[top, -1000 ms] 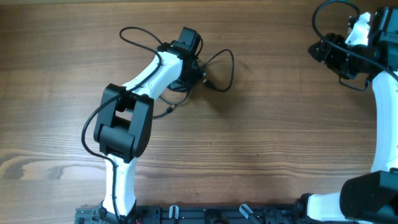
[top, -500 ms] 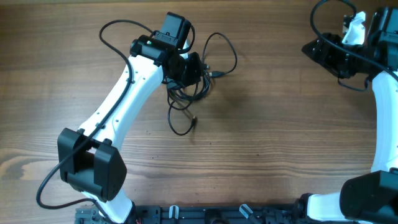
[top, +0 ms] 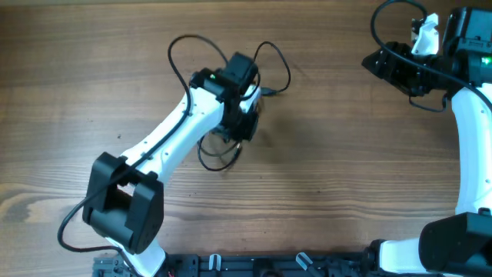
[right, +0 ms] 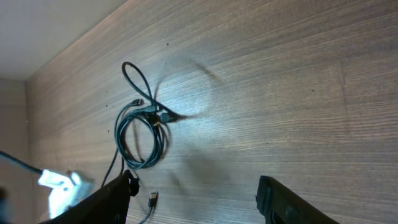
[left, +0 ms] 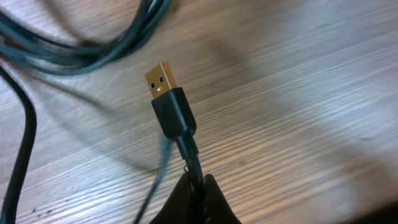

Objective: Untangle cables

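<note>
- The left gripper (left: 196,194) is clenched on a thin black cord (left: 188,152), grasping it just behind the plug (left: 172,106), which juts out ahead of the fingertips with its gold end forward
- The other cables (left: 74,59) lie bunched on the wooden surface (left: 298,112), just beyond the plug and off to one side of this gripper
- From overhead, loose loops of cable spread out on both sides of the left gripper
- The right gripper (right: 196,183) is released, its fingers (right: 106,199) wide apart with nothing between them
- It is well apart from the cables, which lie coiled on the surface far ahead of it
</note>
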### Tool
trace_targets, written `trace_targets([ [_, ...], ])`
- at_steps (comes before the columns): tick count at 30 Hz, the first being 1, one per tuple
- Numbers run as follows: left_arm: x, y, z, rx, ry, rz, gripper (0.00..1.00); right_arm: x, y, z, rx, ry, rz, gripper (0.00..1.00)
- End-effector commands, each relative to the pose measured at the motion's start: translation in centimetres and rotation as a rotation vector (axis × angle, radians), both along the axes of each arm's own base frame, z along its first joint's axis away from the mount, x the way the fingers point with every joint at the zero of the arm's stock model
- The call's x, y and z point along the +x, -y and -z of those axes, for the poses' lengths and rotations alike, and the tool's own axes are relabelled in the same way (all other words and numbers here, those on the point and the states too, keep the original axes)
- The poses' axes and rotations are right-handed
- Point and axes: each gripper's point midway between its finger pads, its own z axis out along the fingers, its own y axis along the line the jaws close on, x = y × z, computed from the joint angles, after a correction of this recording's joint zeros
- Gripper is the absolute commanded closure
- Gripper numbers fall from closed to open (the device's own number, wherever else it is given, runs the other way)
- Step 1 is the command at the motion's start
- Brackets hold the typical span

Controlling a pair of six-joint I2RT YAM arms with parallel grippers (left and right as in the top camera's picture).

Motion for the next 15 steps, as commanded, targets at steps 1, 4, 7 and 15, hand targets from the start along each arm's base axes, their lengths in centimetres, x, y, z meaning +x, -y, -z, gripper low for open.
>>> trace_targets([
  [1,0.0,-4.7,1.9,0.223,0.039,-0.094,0.85,0.0,-0.3,-0.3,-0.001,0.017,-0.024,0.32],
  [4,0.2,-6.3,1.8,0.312,0.062,-0.106,0.65,0.0,-0.3,-0.3,-0.001,0.017,-0.024,0.32],
  [7,0.1,-6.5,1.6,0.312,0.059,-0.191,0.42,0.0,-0.3,-0.3,-0.001,0.017,-0.024,0.32],
  [15,6.0,-9.2,-12.2,-0.135,0.447,-0.657,0.24,0.5,-0.2,-0.6,-0.004,0.040,-0.022,0.30],
])
